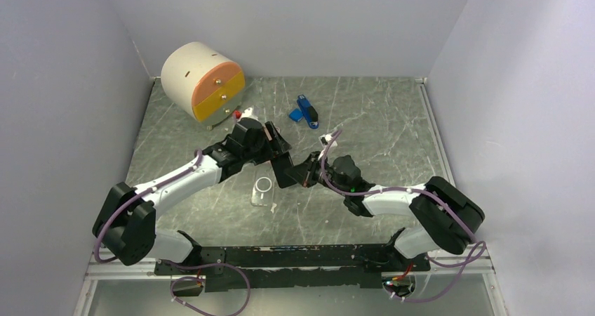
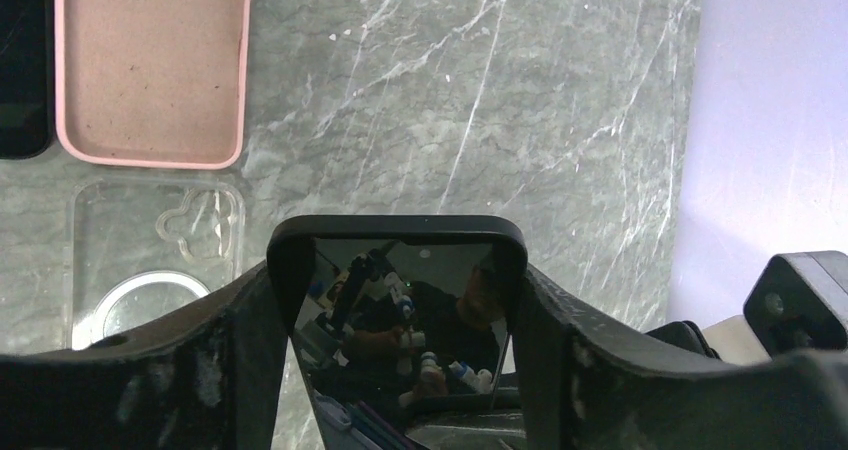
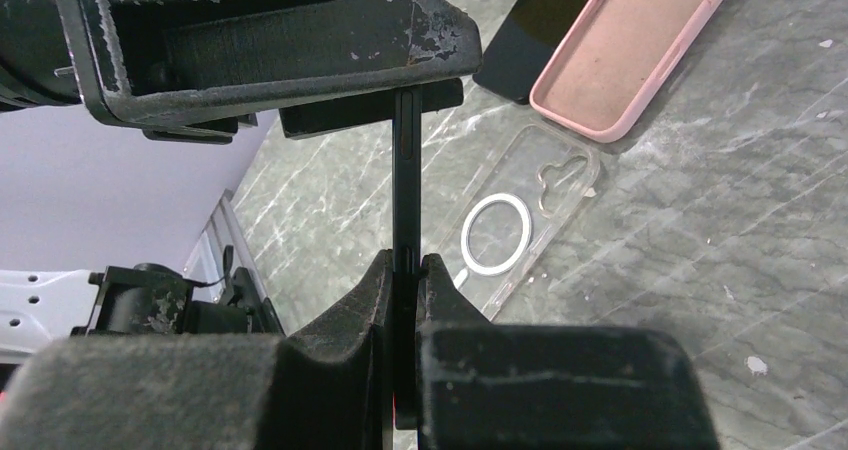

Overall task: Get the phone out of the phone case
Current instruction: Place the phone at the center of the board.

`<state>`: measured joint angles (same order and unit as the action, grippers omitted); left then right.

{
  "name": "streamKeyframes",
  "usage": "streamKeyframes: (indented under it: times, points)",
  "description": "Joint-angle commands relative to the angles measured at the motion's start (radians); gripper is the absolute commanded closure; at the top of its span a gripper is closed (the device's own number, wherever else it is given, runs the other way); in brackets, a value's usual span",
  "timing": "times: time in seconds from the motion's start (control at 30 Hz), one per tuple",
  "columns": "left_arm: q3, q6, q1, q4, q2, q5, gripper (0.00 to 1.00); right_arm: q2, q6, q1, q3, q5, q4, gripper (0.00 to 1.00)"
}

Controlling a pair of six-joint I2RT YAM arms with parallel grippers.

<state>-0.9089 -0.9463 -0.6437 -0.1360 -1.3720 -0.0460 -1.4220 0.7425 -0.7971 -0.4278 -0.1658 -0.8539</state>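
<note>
Two tools, one phone point(image 3: 406, 170), and it is outside the clear case point(image 3: 520, 220).
You have the phone held up off the table point(image 2: 450, 90), just beside the clear case, which lies flat and empty with its white ring showing. Your right tool point(image 3: 405, 270) is clamped tight across the phone's thin body. Your left tool point(image 2: 396, 280) stands wide, its fingers point(image 2: 250, 320) against both long edges of the phone. A pink case point(image 2: 150, 65) and a second dark phone point(image 2: 22, 60) lie just beyond the clear case's camera end.
</note>
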Motion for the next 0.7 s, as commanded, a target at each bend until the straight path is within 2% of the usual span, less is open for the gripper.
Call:
streamKeyframes:
  times: [0.0, 0.17, 0.2, 0.37, 0.5, 0.67]
  points:
    - [-0.018, 0.029, 0.007, -0.013, 0.03, -0.023, 0.41, -0.005, -0.014, -0.007, -0.045, -0.014, -0.112, 1.0]
    - [-0.044, 0.105, 0.016, -0.097, 0.043, -0.057, 0.77, -0.004, -0.019, -0.007, -0.042, -0.026, -0.113, 1.0]
    - [-0.053, 0.126, 0.017, -0.122, 0.043, -0.066, 0.81, 0.003, -0.022, -0.007, -0.04, -0.026, -0.11, 0.95]
    - [-0.111, 0.233, 0.032, -0.277, 0.038, -0.117, 0.88, 0.066, -0.068, -0.005, -0.034, 0.007, -0.053, 0.63]
    - [-0.139, 0.315, 0.062, -0.389, 0.055, -0.154, 0.91, 0.144, -0.119, -0.005, -0.04, 0.052, 0.063, 0.35]
    - [-0.183, 0.423, 0.108, -0.534, 0.039, -0.172, 0.9, 0.311, -0.191, -0.005, -0.008, 0.186, 0.235, 0.1]
